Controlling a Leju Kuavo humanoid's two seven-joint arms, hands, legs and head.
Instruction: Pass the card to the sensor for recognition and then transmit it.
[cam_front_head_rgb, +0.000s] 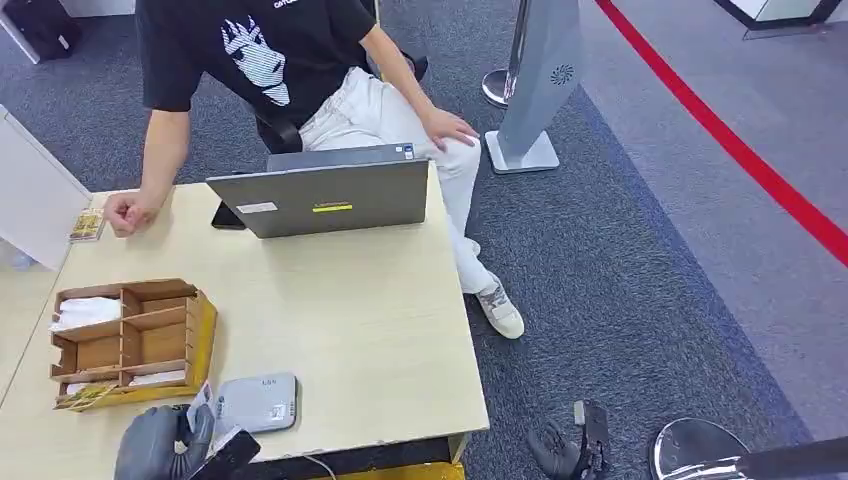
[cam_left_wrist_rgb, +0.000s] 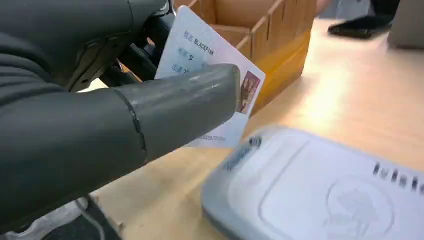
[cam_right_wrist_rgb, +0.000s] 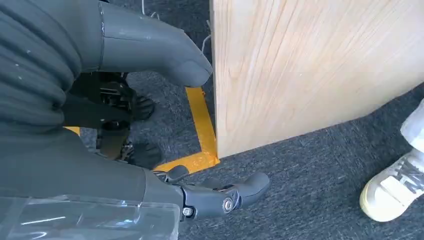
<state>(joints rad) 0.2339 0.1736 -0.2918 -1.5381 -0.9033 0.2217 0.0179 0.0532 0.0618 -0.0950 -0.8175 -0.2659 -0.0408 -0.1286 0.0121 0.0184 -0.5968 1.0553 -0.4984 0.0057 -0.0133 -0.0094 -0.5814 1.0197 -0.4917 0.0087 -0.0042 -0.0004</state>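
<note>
A: Starting with the surface (cam_front_head_rgb: 370, 330): a person (cam_front_head_rgb: 270, 60) sits at its far side behind a laptop (cam_front_head_rgb: 325, 195), and a wooden organizer (cam_front_head_rgb: 130, 340) stands at the near left. Where's the card?

B: The card (cam_left_wrist_rgb: 200, 55) is pinched in the left hand (cam_front_head_rgb: 165, 440), thumb across its face, just beside the grey sensor (cam_front_head_rgb: 255, 402) and between it and the organizer, off the pad.

A: Which way does it lie?

B: Tilted, face toward the wrist camera, its long axis slanting down toward the sensor, lower corner nearest the pad's edge.

A: So the step?

B: I'd judge it should level the card and bring its face flat over the sensor's centre, holding steady without loosening the pinch.

A: The other hand?

B: The right hand (cam_right_wrist_rgb: 150, 150) hangs beside the surface's edge, fingers loosely apart, holding nothing.
</note>
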